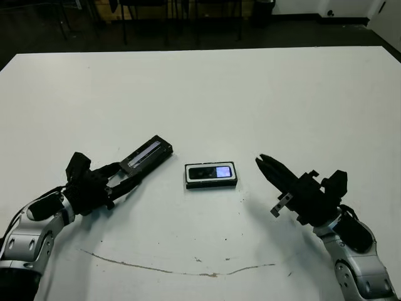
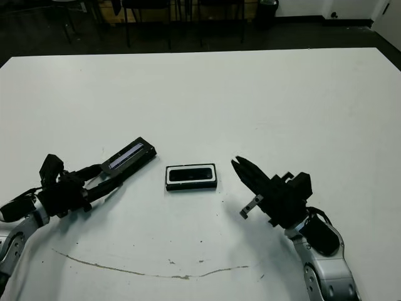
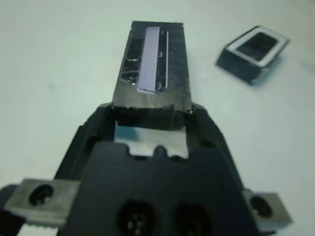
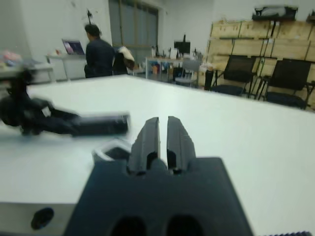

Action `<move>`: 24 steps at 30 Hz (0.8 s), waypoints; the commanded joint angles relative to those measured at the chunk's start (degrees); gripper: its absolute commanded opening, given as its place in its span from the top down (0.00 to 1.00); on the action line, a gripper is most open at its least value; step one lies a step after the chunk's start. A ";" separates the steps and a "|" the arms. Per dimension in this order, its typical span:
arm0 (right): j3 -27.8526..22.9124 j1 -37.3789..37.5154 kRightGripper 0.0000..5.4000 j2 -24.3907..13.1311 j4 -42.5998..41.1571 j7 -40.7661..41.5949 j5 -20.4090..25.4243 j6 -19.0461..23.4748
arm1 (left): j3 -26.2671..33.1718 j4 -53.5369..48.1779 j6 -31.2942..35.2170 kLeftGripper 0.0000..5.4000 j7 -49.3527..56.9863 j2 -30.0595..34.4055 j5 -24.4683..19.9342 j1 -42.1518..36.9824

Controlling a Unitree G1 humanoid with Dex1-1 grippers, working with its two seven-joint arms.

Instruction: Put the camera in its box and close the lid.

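On a white table (image 1: pixel 207 94), the left hand (image 1: pixel 125 179) reaches in low from the near left, its two black fingers clamped on the near end of the lid (image 1: pixel 148 154). The lid points away at a slant toward the table's middle. The right hand (image 1: pixel 266 164) hovers at the near right, fingers pressed together and empty, tips aimed at the box (image 1: pixel 211 175). The box lies between the two hands, just beside the lid's far end, open-topped, with the camera (image 1: pixel 210 171) lying flat inside it.
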 commanded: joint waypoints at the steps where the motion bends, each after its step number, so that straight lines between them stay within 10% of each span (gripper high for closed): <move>1: -0.38 0.39 1.00 -0.81 -0.39 -0.51 0.98 2.77 | -0.01 1.09 1.89 0.55 -2.43 0.53 -0.67 -3.55; 24: -3.34 -2.00 1.00 -5.30 -1.85 -1.92 -1.20 7.90 | -9.42 14.37 4.36 0.55 -14.76 0.52 7.21 -22.23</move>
